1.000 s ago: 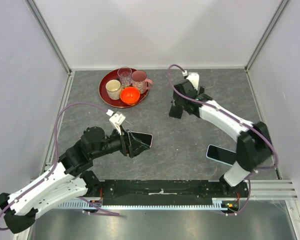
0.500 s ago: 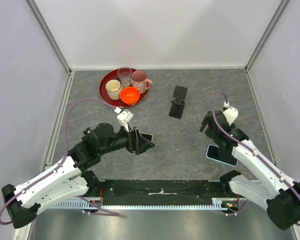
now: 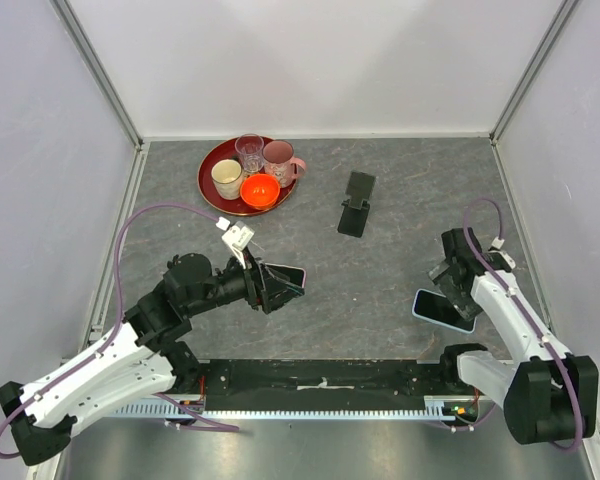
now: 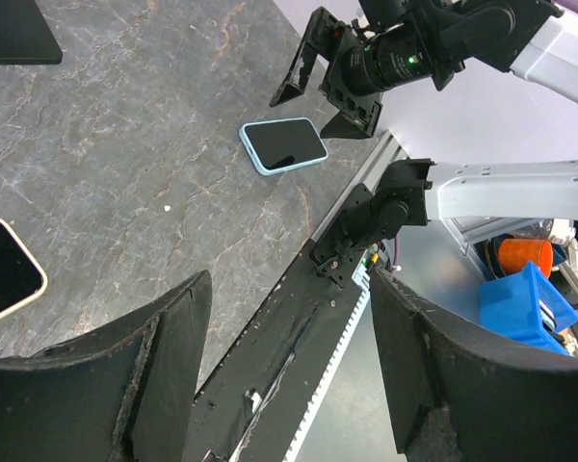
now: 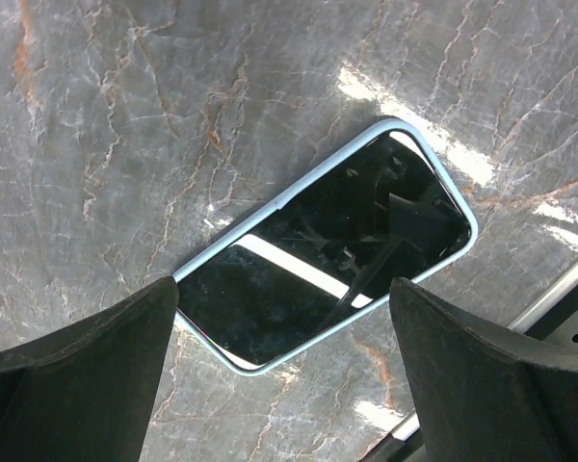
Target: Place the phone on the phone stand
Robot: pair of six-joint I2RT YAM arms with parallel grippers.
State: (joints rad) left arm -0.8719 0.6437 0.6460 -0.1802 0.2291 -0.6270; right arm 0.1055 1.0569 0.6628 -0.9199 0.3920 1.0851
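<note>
**Right gripper spread; phone flat on the table, apart from the stand**

The overhead view alone gives the whole layout. The light-blue-cased phone [image 3: 443, 310] lies flat, screen up, on the grey marble-patterned table [image 3: 380, 270] near its front right edge. It is well apart from the black phone stand [image 3: 357, 203], which sits farther back at centre with nothing on it. The right gripper [image 3: 448, 274] hangs over the phone's far end. The right wrist view adds that its fingers [image 5: 77, 375] are spread wide, with the phone framed between them on the table below. The left wrist view shows the left gripper [image 4: 291, 289] partly open and holding nothing, and a cream-cased phone [image 4: 5, 269] lying flat below it. A round red tray [image 3: 208, 170] of cups appears only in the overhead view.
</note>
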